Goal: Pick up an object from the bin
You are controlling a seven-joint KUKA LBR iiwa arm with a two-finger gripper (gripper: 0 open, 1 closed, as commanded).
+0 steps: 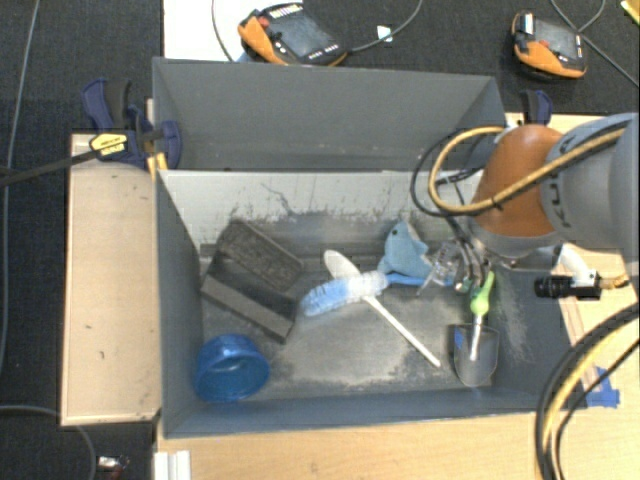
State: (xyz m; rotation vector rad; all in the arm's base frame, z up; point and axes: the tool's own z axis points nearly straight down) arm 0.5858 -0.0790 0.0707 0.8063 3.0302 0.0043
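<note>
My gripper (pixel 455 268) is low over the right part of the bin, just below the arm's orange cover. A light blue plastic piece (pixel 403 253) lies right beside it on the left, close enough that I cannot tell whether they touch. A metal shovel with a green handle (pixel 477 346) lies just below the gripper, its blade toward the bin's front wall. A brush with blue and white bristles (pixel 338 290) lies in the middle, and its blue handle runs to the right.
A dark grey block (pixel 250 273) lies tilted at the bin's left side. A blue cup (pixel 230 368) lies on its side in the front left corner. The arm and its looped cables reach in over the right rim.
</note>
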